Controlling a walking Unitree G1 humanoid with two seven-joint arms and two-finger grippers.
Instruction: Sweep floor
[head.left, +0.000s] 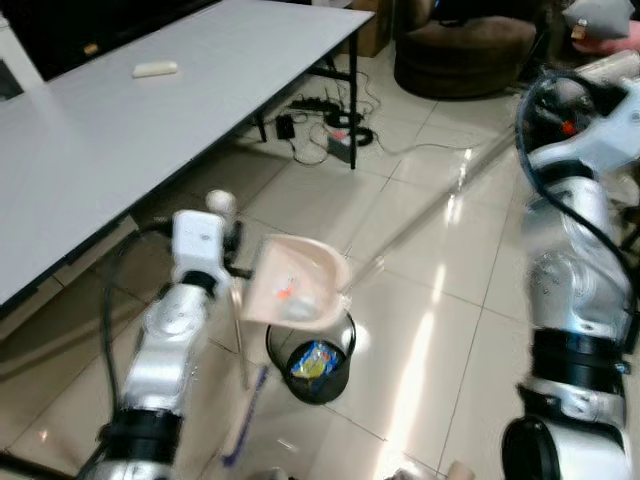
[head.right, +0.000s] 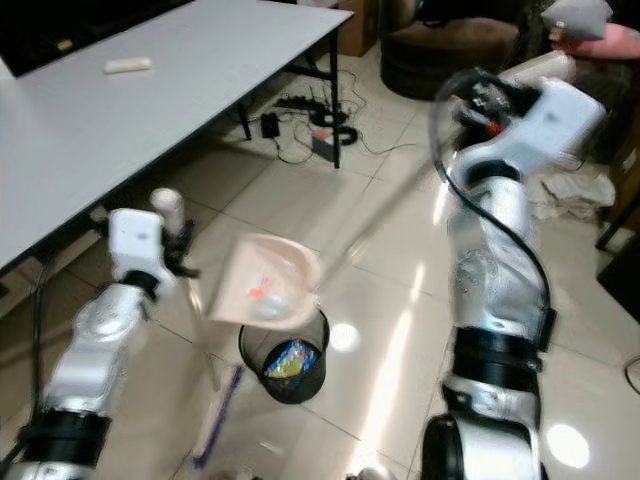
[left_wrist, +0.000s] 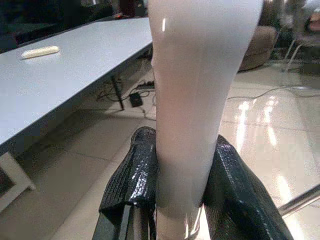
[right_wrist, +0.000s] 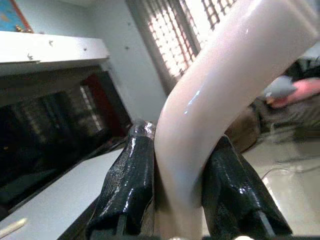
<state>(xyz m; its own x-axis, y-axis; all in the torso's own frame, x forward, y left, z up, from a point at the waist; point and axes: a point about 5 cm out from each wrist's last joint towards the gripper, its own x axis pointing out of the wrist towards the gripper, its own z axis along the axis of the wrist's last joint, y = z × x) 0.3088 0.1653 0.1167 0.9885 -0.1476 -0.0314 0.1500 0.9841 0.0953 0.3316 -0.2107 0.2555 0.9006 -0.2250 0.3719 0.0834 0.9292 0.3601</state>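
- Centrally, a pale pink dustpan (head.left: 296, 283) is held tilted above a small black waste bin (head.left: 315, 372) that stands on the tiled floor (head.left: 430, 330); bits of debris lie in the pan and coloured wrappers lie in the bin.
- Left gripper (left_wrist: 182, 200): its black fingers (left_wrist: 132, 175) are clamped on either side of a pale, glossy handle (left_wrist: 195, 90), the broom's by the look of the head views, where it runs down to a purple-tipped broom (head.left: 243, 425) at the floor beside the bin.
- Right gripper (right_wrist: 182, 200): raised high on the robot's right, fingers pressed against a curved cream handle (right_wrist: 215, 90); a long thin pole (head.left: 430, 215) runs from there down to the dustpan.
- Surroundings: a long grey table (head.left: 120, 130) stands to the robot's left with a small pale object (head.left: 155, 69) on its top; a power strip and tangled cables (head.left: 325, 120) lie on the floor by the table's leg.
- Farther off: a dark brown round seat (head.left: 465, 50) and a cardboard box (head.left: 372, 25) stand beyond the table.
- Floor: glossy beige tiles with bright reflections.
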